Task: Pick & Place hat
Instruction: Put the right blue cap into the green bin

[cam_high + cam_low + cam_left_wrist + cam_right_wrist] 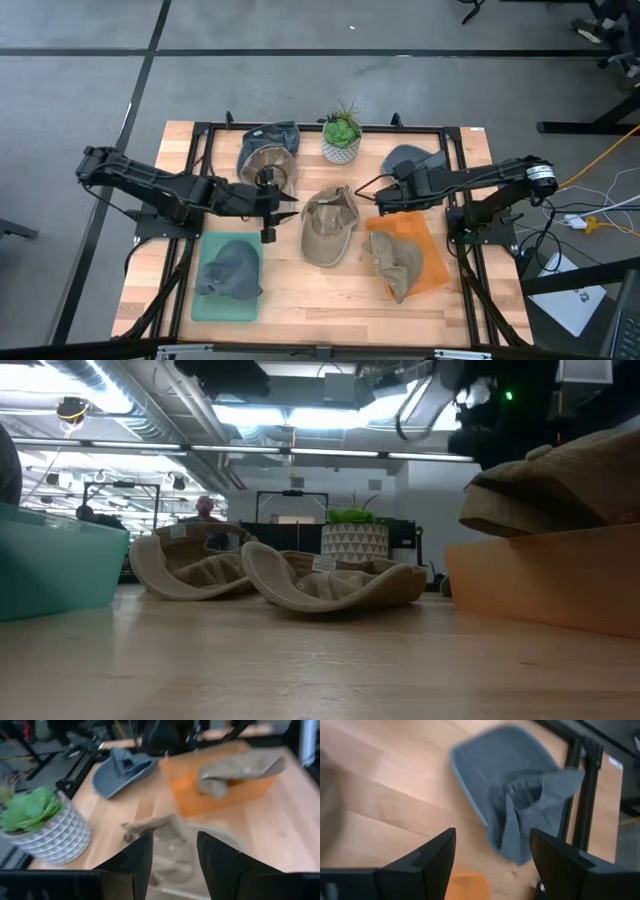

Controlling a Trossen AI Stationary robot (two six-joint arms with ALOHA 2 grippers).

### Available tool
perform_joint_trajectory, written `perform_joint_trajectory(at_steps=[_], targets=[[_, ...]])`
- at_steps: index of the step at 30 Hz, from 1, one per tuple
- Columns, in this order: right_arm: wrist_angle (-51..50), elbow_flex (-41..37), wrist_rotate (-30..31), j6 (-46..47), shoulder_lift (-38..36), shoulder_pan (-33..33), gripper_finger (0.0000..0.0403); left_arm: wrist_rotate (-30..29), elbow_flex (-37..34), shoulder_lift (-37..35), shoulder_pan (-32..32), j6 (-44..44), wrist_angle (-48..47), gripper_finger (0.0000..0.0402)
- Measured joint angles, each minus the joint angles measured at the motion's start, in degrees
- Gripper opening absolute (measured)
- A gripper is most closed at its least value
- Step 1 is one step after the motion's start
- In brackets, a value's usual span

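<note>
Hats lie scattered: low in the frame, a grey one (230, 268) fills the green tray (210, 305) and a tan one (396, 262) the orange tray (432, 262), apparently sorted. Mid-frame, the crumpled khaki hat (329, 226) lies on the surface (300, 295); the left claw (272, 208), fingers apart, waits beside it. Farther up, the right claw (383, 198), partly open, faces the blue hat (520, 795).
</note>
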Motion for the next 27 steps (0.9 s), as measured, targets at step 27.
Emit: perform_joint_trajectory(at_steps=[27], targets=[[16.7,-24.4,-9.0,-7.7,-8.9,-9.8,0.0251,4.5,-10.9,-7.9,5.2,-2.1,8.4,0.0143]])
